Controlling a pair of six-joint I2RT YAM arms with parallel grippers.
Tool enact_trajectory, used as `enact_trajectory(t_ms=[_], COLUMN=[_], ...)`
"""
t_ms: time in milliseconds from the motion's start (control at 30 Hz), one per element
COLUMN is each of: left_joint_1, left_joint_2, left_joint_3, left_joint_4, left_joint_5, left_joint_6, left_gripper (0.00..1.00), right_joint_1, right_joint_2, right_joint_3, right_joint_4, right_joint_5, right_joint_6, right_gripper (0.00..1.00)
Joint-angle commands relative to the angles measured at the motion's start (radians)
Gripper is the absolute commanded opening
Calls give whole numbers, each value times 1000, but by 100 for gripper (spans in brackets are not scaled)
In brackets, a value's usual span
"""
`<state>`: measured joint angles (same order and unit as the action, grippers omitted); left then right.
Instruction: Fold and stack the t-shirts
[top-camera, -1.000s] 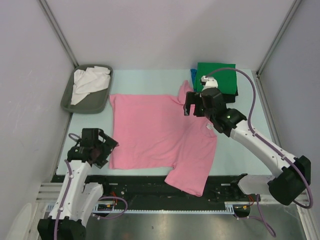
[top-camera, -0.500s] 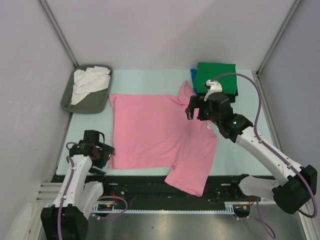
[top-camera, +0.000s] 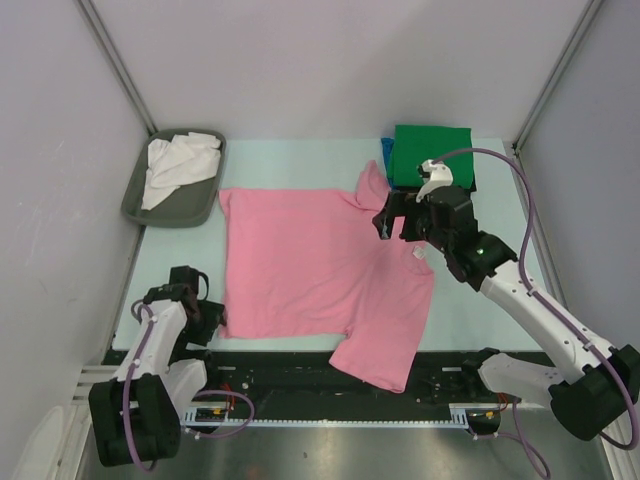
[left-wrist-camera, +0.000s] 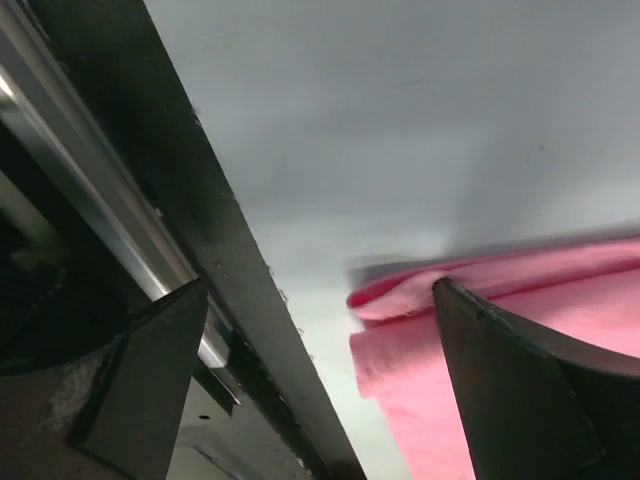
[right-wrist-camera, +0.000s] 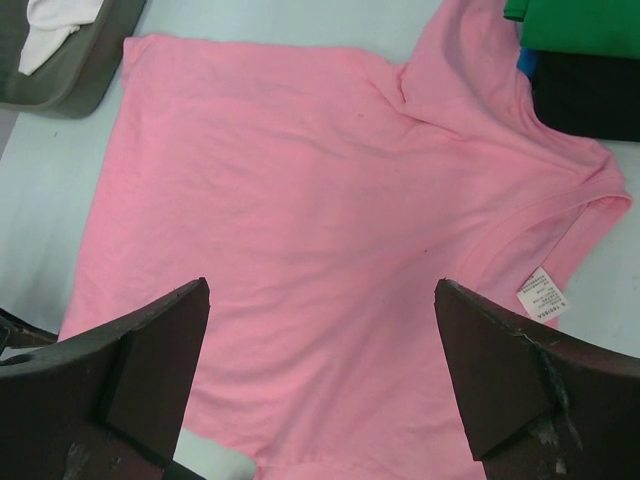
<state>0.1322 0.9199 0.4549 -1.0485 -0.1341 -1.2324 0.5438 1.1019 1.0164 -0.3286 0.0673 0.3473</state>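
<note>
The right wrist view and the top external view show the neck label (right-wrist-camera: 541, 297) on the pink t-shirt (right-wrist-camera: 300, 200). The left end effector (left-wrist-camera: 320, 310), at its hem corner, and the right end effector (right-wrist-camera: 320, 370) gape wide, empty.

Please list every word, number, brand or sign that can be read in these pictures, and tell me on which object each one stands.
White tag at the neck of the pink t-shirt: several lines of print, too small to read.
Green t-shirt and grey tray: no text visible.
Nothing else in the views carries readable writing.
</note>
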Motion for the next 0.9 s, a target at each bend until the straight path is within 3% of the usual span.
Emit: enact_trajectory(t_ms=[0,200,400,667,867], left_joint_1=[9,9,10,44,66], left_joint_2=[34,45,54,91,195], left_joint_3=[-42,-64,-49,5,50], left_joint_4=[44,103,171,192,246], left_joint_5=[37,59,94,106,151], left_joint_6=[-16,14,50,108,157], left_gripper=[100,93,72,55,53], right_joint_1=[-13,-19,-25,-30,-30], right_joint_2=[-36,-39,-45,-45,-40], right_joint_3=[-9,-19,-25,-32,-35], right_joint_4=[39,46,49,54,57], right_joint_5=[-32,-40,-47,-47,-49], right_joint_6=[12,15,16,16,18], right_gripper=[99,99,97,96,96])
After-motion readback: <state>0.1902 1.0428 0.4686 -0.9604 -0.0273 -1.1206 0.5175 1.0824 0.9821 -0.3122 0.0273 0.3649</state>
